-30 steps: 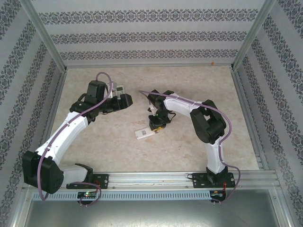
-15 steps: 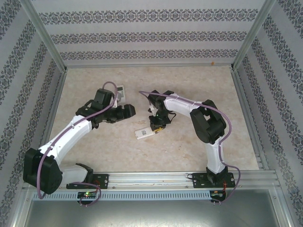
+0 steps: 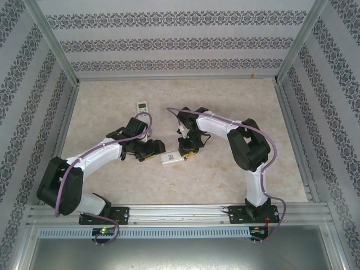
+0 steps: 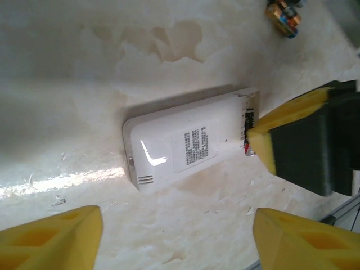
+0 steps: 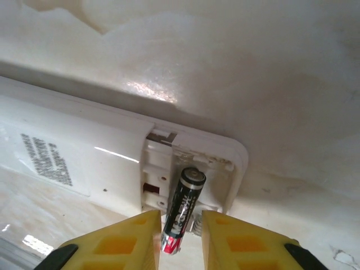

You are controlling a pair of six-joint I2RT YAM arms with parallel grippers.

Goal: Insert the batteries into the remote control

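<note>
The pale, marble-patterned bench (image 3: 253,112) carries everything. The left arm (image 3: 95,154) reaches in from the near-left corner towards the middle, and the right arm (image 3: 247,146) bends in from the near-right.

The left gripper (image 3: 151,153) hangs just left of the bench's middle. In its wrist view the left gripper (image 4: 177,239) has its yellow fingers (image 4: 53,236) spread wide apart with nothing between them, and the remote lies just beyond. The right gripper (image 3: 186,151) sits just right of the middle, and the left wrist view shows it at the remote's open end (image 4: 298,140).

The remote control (image 3: 170,158) lies face down near the middle of the bench, between the two grippers, its long side running roughly left to right. A printed label (image 4: 194,147) sits on its white back. The battery compartment (image 5: 163,169) at its right end is uncovered. A second remote (image 3: 142,106), smaller and white with a display, lies apart towards the far-left part of the bench.

The right gripper (image 5: 180,239) is part open around one dark battery (image 5: 181,211), its yellow pads (image 5: 126,239) on both sides. The battery's upper end is over the open compartment; I cannot tell whether it is seated. Loose batteries (image 4: 284,16) lie on the bench beyond the remote's open end.
</note>
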